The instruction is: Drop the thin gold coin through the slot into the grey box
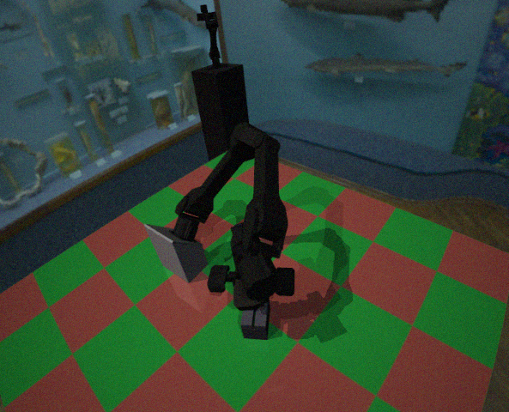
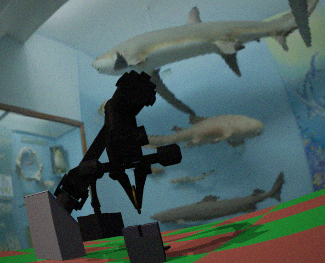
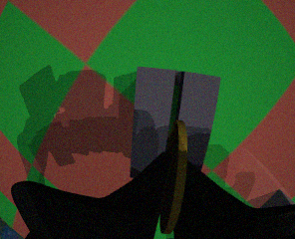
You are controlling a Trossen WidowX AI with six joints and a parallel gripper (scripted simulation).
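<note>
The gripper [image 2: 139,206] [image 3: 180,158] is shut on the gold coin [image 2: 134,193] [image 3: 180,181], which is seen nearly edge-on and sticks out past the fingertips. The coin's lower edge is above the closed grey box [image 1: 255,331] [image 2: 147,244] [image 3: 202,102], with a visible gap in the exterior view. The narrow dark slot [image 2: 140,230] [image 3: 178,92] runs across the lid. In the wrist view the coin's far end overlaps the near part of the slot, at a slight angle to it. The top view hides the fingertips and coin. Only a small dark end of the holder [image 2: 167,247] shows, beside the box.
A larger grey wedge-shaped block [image 1: 178,257] [image 2: 50,226] stands at the arm's base, left of the box in the top and exterior views. A tall dark pedestal [image 1: 223,106] stands behind the red and green checkered table [image 1: 112,336]. The arm's shadow falls beside the box.
</note>
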